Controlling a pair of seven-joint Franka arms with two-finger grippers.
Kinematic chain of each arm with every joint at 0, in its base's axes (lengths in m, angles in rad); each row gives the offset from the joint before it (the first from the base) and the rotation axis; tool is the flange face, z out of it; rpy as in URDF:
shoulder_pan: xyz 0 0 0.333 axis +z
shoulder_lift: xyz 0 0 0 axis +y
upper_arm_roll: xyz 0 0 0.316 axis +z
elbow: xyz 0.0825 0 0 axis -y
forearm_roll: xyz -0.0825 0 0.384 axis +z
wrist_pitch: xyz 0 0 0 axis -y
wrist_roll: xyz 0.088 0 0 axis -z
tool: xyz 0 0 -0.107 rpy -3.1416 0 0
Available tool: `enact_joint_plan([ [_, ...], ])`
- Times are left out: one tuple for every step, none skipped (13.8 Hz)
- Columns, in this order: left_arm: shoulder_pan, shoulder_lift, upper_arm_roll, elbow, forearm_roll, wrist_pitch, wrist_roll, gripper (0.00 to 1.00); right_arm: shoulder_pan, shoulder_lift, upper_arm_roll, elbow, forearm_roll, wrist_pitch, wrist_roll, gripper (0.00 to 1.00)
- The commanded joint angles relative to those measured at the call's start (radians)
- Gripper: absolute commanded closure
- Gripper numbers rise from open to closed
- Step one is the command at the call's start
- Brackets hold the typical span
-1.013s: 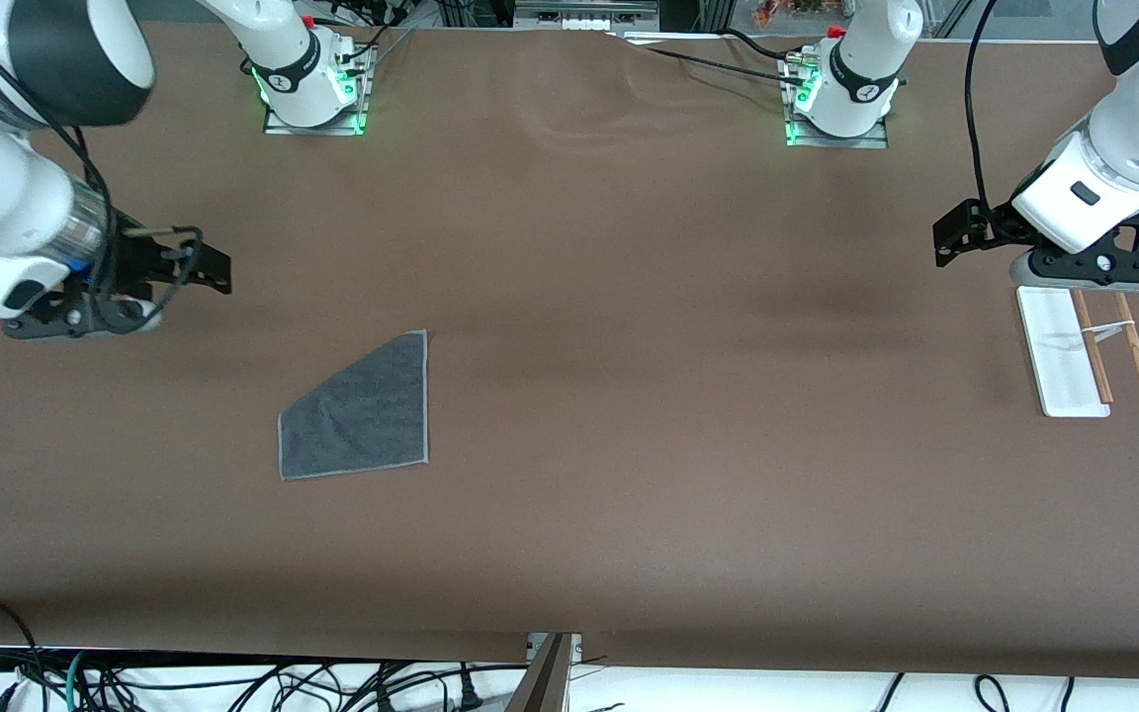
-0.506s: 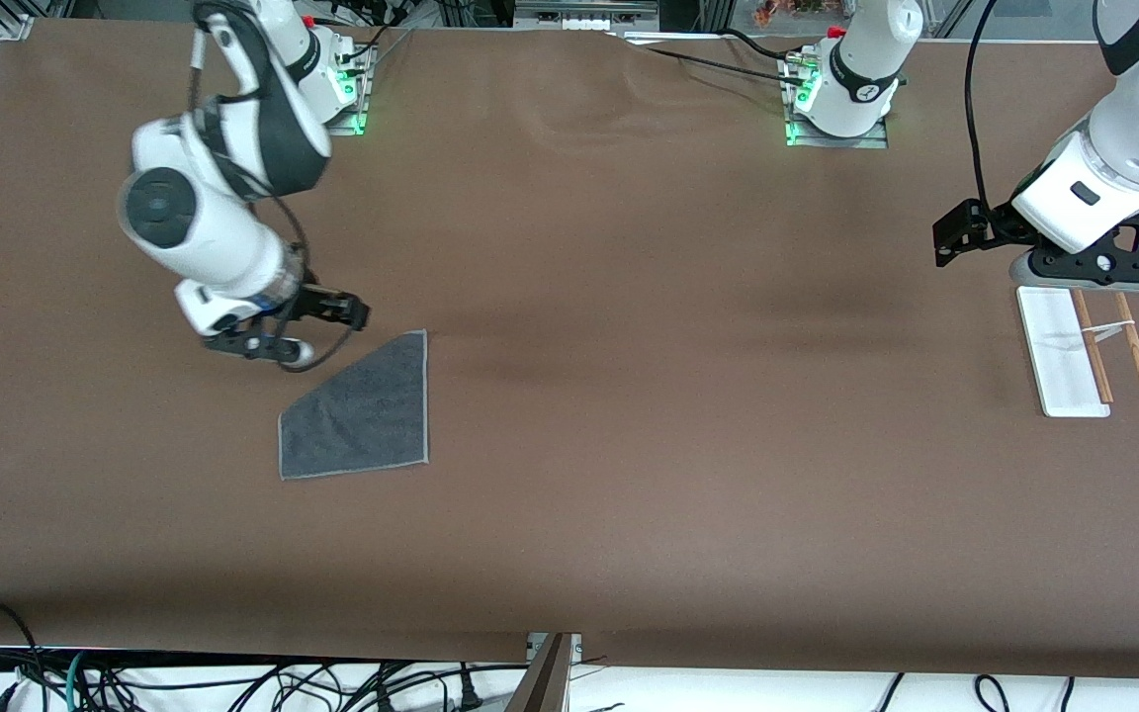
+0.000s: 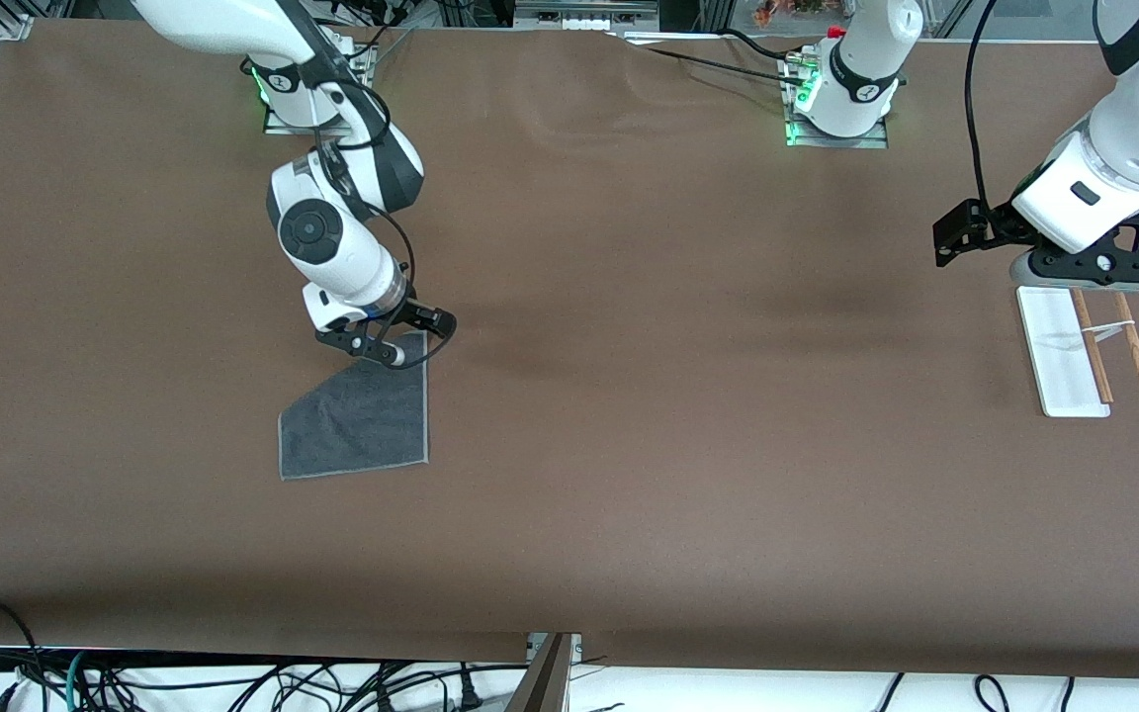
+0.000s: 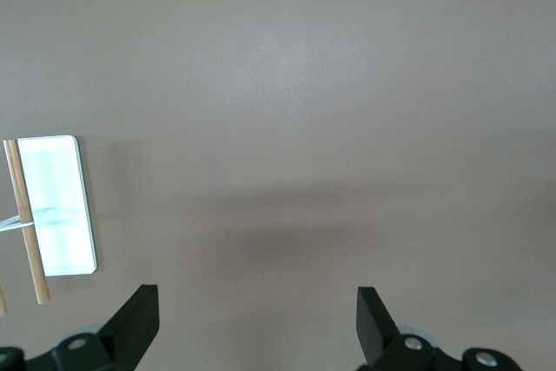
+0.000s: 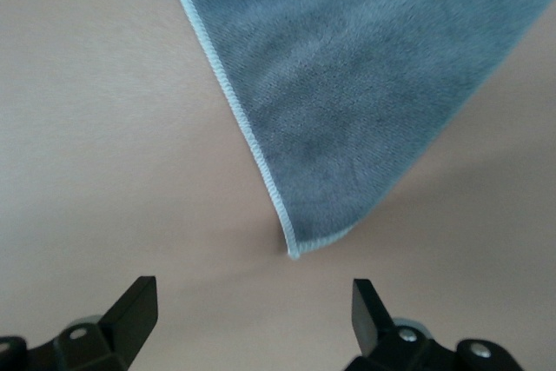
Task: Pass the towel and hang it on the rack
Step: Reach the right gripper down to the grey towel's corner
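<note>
Surface: brown table [image 3: 629,475] is filling the front view, with the two arm bases standing along its top edge and loose cables lying past its near edge.
Towel: the towel [image 3: 362,415] is lying flat on the table toward the right arm's end, dark grey with a lighter stitched edge, narrowing to a corner at the end nearest the bases.
Right gripper: the right gripper [image 3: 387,346] is hanging over that narrow corner of the towel; in the right wrist view its two black fingers [image 5: 130,310] are standing wide apart with the towel's tip [image 5: 347,128] lying between them, and nothing is being held.
Rack: the rack [image 3: 1064,356] is sitting at the left arm's end of the table, its flat white base lying lengthwise with two thin wooden rods running alongside it.
Left gripper: the left gripper [image 3: 1089,269] is hovering over the rack's end nearest the bases, waiting; its fingers [image 4: 135,323] are standing apart over bare table, with the rack [image 4: 56,206] showing off to one side in the left wrist view.
</note>
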Motion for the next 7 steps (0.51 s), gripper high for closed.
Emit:
enact_joint_plan([
  [-0.005,-0.012,0.002,0.002,0.016,-0.006,0.011,0.00,-0.002,0.018,-0.008,-0.009,-0.007,0.042,0.004,0.01],
  [-0.005,-0.010,0.002,0.002,0.016,-0.006,0.011,0.00,-0.002,0.024,-0.008,-0.010,-0.009,0.042,0.004,0.01],
  [-0.005,-0.010,0.002,0.002,0.016,-0.006,0.011,0.00,-0.002,0.035,-0.008,-0.010,-0.007,0.040,0.004,0.01],
  [-0.005,-0.010,0.002,0.002,0.016,-0.006,0.011,0.00,-0.004,0.044,-0.010,-0.010,-0.009,0.042,0.004,0.01],
  [-0.005,-0.012,0.002,0.002,0.016,-0.006,0.011,0.00,-0.004,0.049,-0.023,-0.009,-0.009,0.043,-0.010,0.01],
  [-0.005,-0.012,0.002,0.002,0.016,-0.006,0.011,0.00,-0.005,0.058,-0.034,-0.007,-0.009,0.049,-0.040,0.01],
  [-0.005,-0.012,0.002,0.002,0.016,-0.006,0.011,0.00,-0.008,0.065,-0.046,-0.007,-0.009,0.060,-0.066,0.01],
])
